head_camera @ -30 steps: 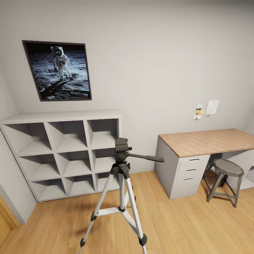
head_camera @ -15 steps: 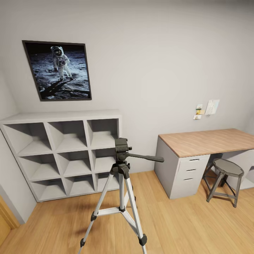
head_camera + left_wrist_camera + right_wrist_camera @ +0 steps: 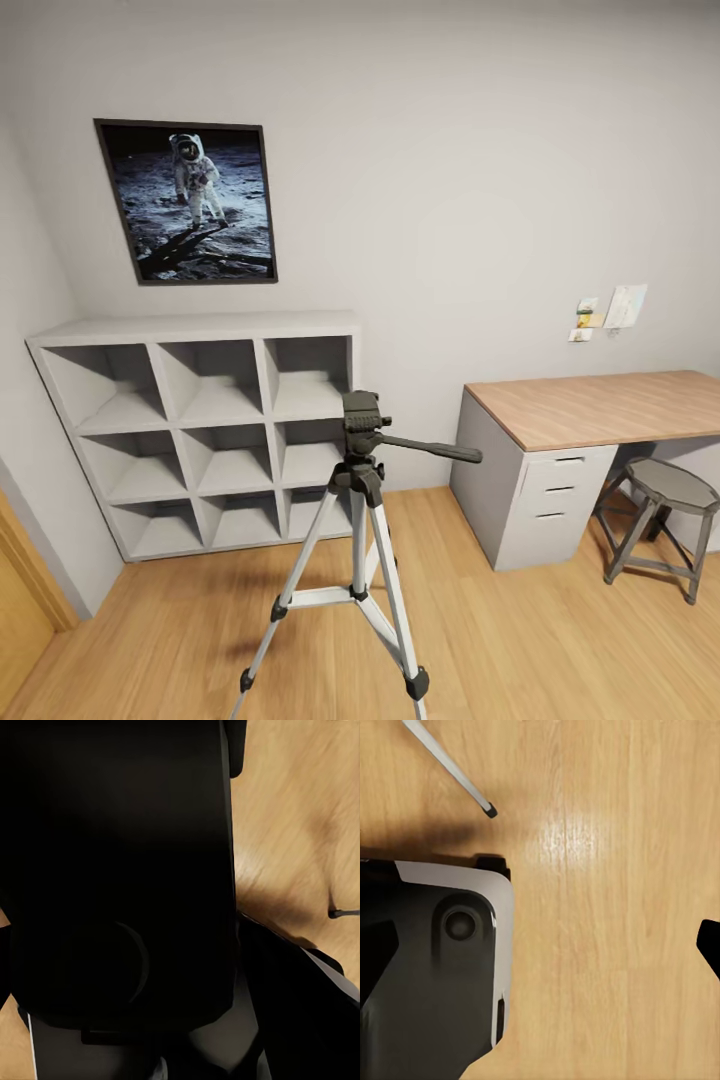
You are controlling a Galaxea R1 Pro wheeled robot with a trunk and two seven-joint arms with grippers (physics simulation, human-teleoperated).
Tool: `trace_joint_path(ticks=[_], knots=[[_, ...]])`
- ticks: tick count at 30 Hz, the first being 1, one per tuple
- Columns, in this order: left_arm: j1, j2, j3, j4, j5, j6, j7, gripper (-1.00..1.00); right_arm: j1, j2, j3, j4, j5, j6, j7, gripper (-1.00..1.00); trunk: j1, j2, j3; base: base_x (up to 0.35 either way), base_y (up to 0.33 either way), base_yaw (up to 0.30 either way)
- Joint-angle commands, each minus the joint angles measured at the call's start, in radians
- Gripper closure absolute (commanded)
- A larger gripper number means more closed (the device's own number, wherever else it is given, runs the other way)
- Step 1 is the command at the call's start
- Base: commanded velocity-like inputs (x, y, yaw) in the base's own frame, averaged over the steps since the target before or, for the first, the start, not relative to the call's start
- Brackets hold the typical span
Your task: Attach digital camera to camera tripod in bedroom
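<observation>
At the left wrist, a large black block (image 3: 112, 870) sits close before the lens; it may be the digital camera, and whether the left fingers clamp it I cannot tell. One right fingertip (image 3: 711, 943) shows over the floor (image 3: 600, 907); its spread I cannot tell either. Farther off, the camera tripod (image 3: 358, 470) stands before the shelf (image 3: 200, 330). It looks light and easy to tip, so I would press gently onto its head (image 3: 362, 412), not the pan handle (image 3: 430, 447).

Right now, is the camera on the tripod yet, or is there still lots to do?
Not yet. Done: the robot is in the bedroom, facing the camera tripod, which stands on the wood floor before the white cube shelf. The tripod's head is bare. In hand: something large and dark fills most of the left wrist view, but I can't tell what. Left: getting the camera onto the head.
</observation>
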Motion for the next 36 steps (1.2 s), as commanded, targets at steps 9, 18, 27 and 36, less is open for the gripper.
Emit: trace_joint_path(ticks=[9, 18, 27, 36], knots=[[0.000, -0.001, -0.008, 0.000, 0.009, 0.003, -0.002, 1.00, -0.001, -0.004, -0.008, 0.003, 0.010, -0.007, 0.001, -1.00, 0.000, -0.001, 0.000, 0.000, -0.045, 0.008], [0.000, 0.000, -0.008, 0.000, 0.009, 0.003, -0.002, 1.00, -0.001, -0.006, -0.008, 0.003, 0.009, -0.006, 0.001, -1.00, 0.000, -0.001, 0.000, 0.000, -0.115, 0.000], [0.000, 0.000, -0.008, 0.000, 0.009, 0.003, -0.002, 1.00, -0.001, -0.007, -0.008, 0.003, 0.009, -0.007, 0.002, -1.00, 0.000, -0.001, 0.000, 0.000, -0.006, 0.000], [0.000, 0.001, -0.008, 0.000, 0.009, 0.003, -0.002, 1.00, -0.001, 0.000, -0.008, 0.003, 0.009, -0.001, 0.003, -1.00, 0.000, -0.001, 0.000, 0.000, 0.000, 0.000]])
